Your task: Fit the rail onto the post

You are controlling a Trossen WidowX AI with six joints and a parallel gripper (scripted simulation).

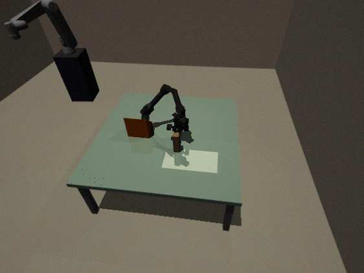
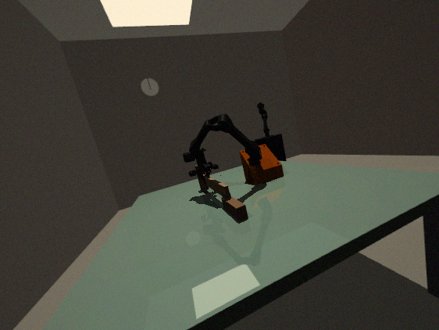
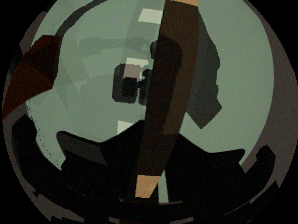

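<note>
The wooden rail (image 2: pixel 219 187) (image 3: pixel 172 85) runs from my gripper to the low footboard block (image 2: pixel 235 211) (image 1: pixel 177 144). Its far end shows just above and behind the block in the exterior view; whether it is seated in the bracket cannot be told. My gripper (image 2: pixel 205 177) (image 3: pixel 152 125) (image 1: pixel 180 130) is shut on the rail near its post end, with the rail passing between the fingers in the wrist view. The upright post (image 2: pixel 202 185) stands right behind the gripper. The pegs, the holes and any gap between rail and post are hidden by the gripper.
An orange box-shaped base (image 1: pixel 137 128) (image 2: pixel 265 164) (image 3: pixel 35 75) stands beside the arm's foot. The green table (image 1: pixel 129 174) (image 2: pixel 117 254) carries bright light patches and the arm's shadow. A second arm on a dark pedestal (image 1: pixel 77 76) stands off the table.
</note>
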